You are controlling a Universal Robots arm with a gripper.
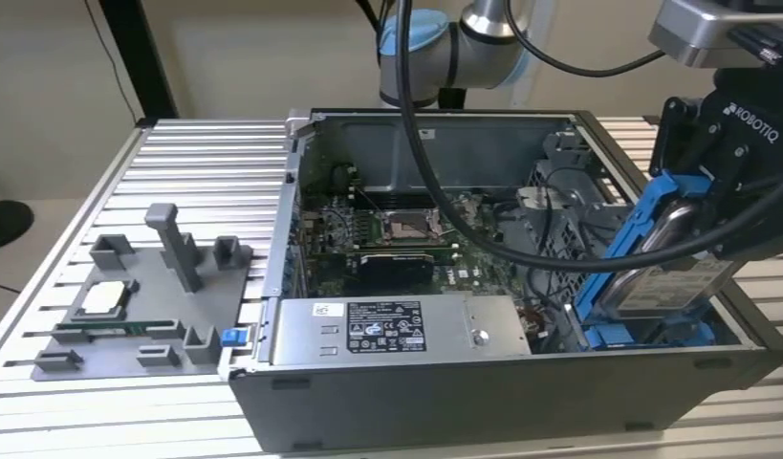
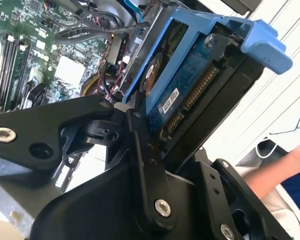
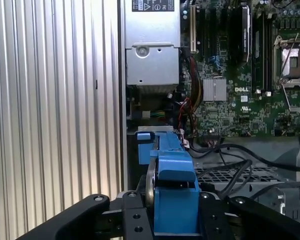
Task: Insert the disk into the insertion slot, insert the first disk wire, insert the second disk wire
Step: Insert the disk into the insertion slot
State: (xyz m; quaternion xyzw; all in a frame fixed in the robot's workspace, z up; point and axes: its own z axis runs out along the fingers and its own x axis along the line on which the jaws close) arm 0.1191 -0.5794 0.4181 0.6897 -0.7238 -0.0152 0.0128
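Showing a matte black metal gripper [image 3: 172,216], its hinged finger links [image 2: 145,167] studded with round silver screws [image 2: 162,207]. Bearing white lettering [image 1: 746,124] on the gripper's housing. Trailing thick black cables [image 1: 532,256] beside the gripper, running from rounded grey arm joints with pale blue caps [image 1: 429,48].
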